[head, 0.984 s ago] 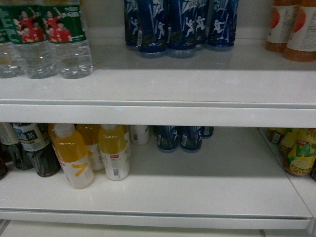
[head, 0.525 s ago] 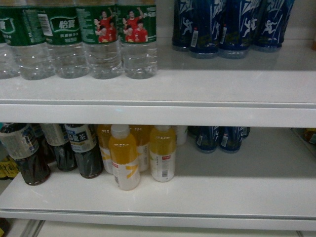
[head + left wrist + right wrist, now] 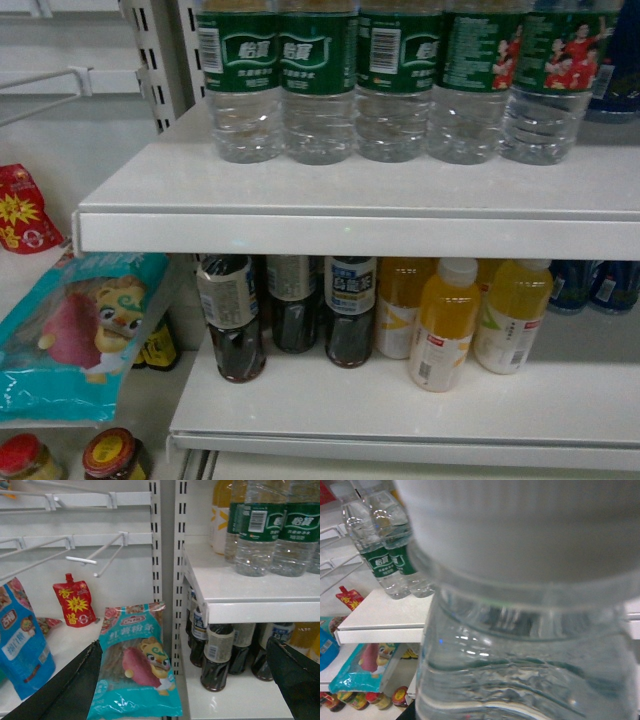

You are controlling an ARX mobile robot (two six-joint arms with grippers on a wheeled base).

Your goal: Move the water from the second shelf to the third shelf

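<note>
A row of several water bottles (image 3: pixel 320 90), clear and ribbed with green labels, stands on the upper white shelf (image 3: pixel 350 215) in the head view; neither gripper shows there. One water bottle (image 3: pixel 530 645) fills the right wrist view, cap uppermost and very close. It sits where my right gripper's jaws are, and its fingers are hidden behind it. My left gripper (image 3: pixel 185 645) is open, with its dark fingers (image 3: pixel 75 685) spread wide in front of the shelf upright and nothing between them. More water (image 3: pixel 260 530) stands up and to the right of it.
Below the water, the lower shelf (image 3: pixel 400 425) holds dark tea bottles (image 3: pixel 232 315) and yellow juice bottles (image 3: pixel 445 325). In the bay to the left lie a teal snack bag (image 3: pixel 85 330), a red pouch (image 3: pixel 22 210), jars (image 3: pixel 110 455) and wire hooks (image 3: pixel 107 560).
The head view has swung left along the shelves. The water row slid from the left edge to the middle, and the left bay with the bags came into view.
</note>
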